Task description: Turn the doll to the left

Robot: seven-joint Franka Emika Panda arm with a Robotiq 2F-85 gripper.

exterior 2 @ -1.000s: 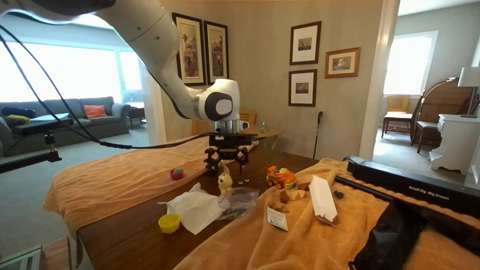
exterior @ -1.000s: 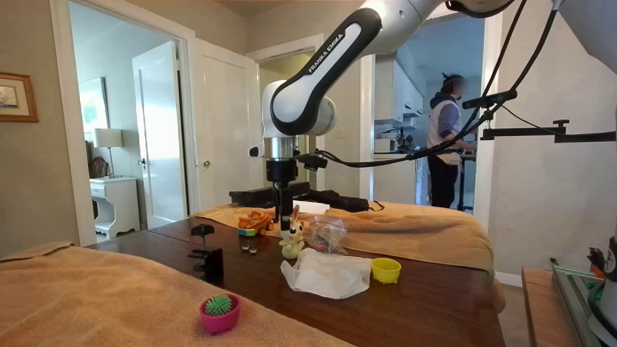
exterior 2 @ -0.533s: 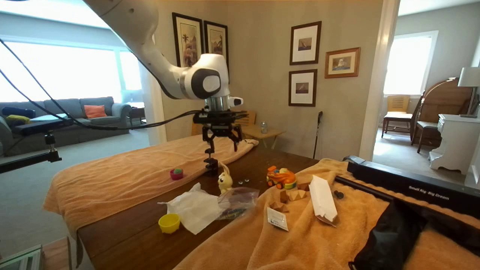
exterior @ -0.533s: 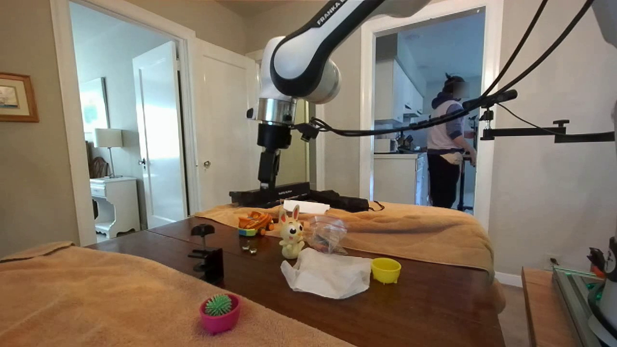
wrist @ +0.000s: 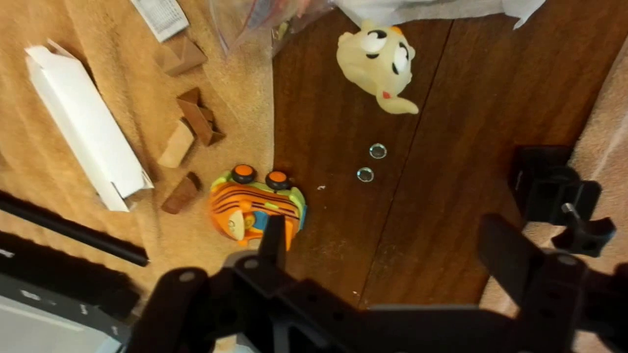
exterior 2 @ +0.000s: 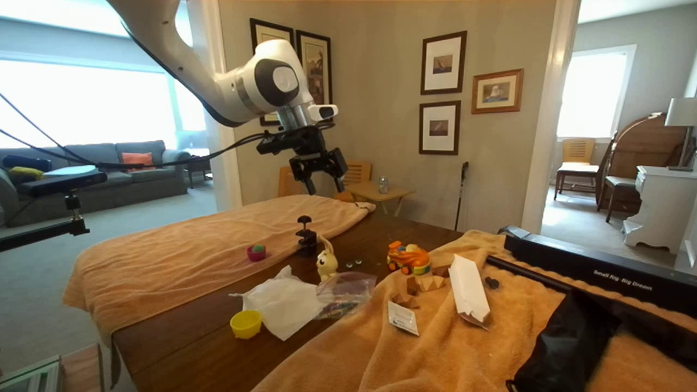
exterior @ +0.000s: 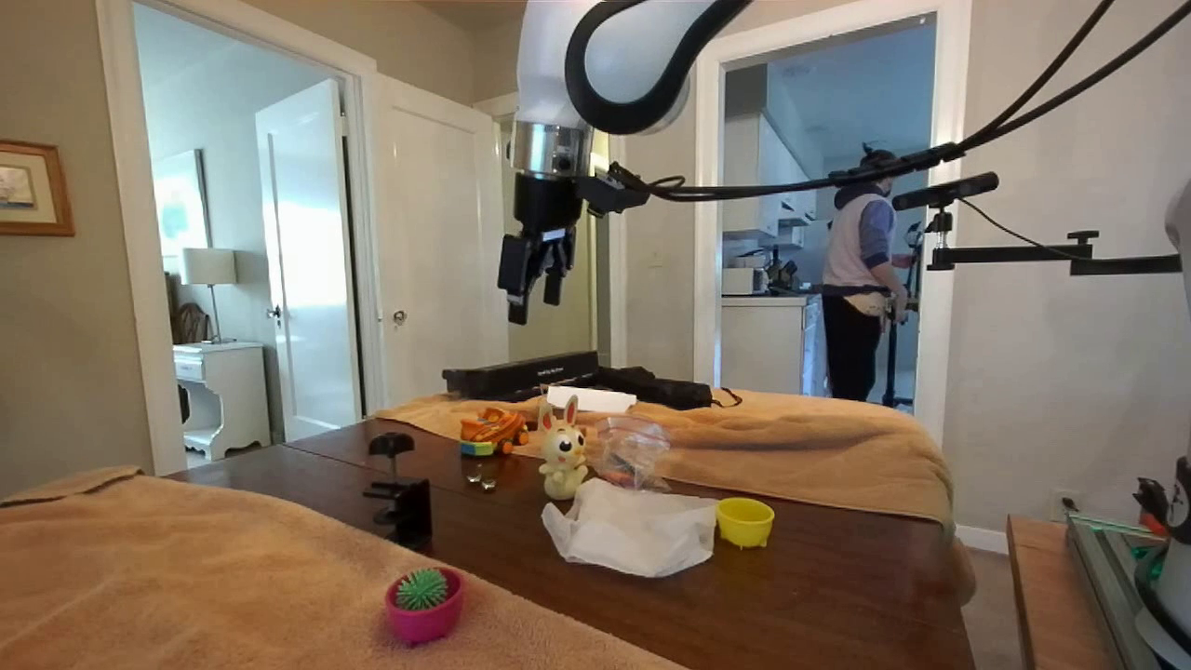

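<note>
The doll is a pale cream rabbit figure with big eyes and tall ears. It stands upright on the dark wooden table in both exterior views (exterior: 564,462) (exterior 2: 326,265). The wrist view shows the doll (wrist: 369,61) from above, near the top edge, its face toward the upper right. My gripper (exterior: 535,308) is high above the table, well clear of the doll, and tilted. It also shows in an exterior view (exterior 2: 326,190). In the wrist view the gripper (wrist: 381,224) has its fingers wide apart with nothing between them.
A white cloth (exterior: 642,530) and a clear plastic bag (exterior: 633,451) lie close to the doll. Around stand a yellow cup (exterior: 744,522), an orange toy car (wrist: 255,203), a black clamp (wrist: 554,196) and a pink pot (exterior: 424,609). Two small clear discs (wrist: 378,151) lie near the doll.
My gripper has risen from low beside the doll to high above the table and has tilted. The doll stands in the same place and shows no visible turn.
</note>
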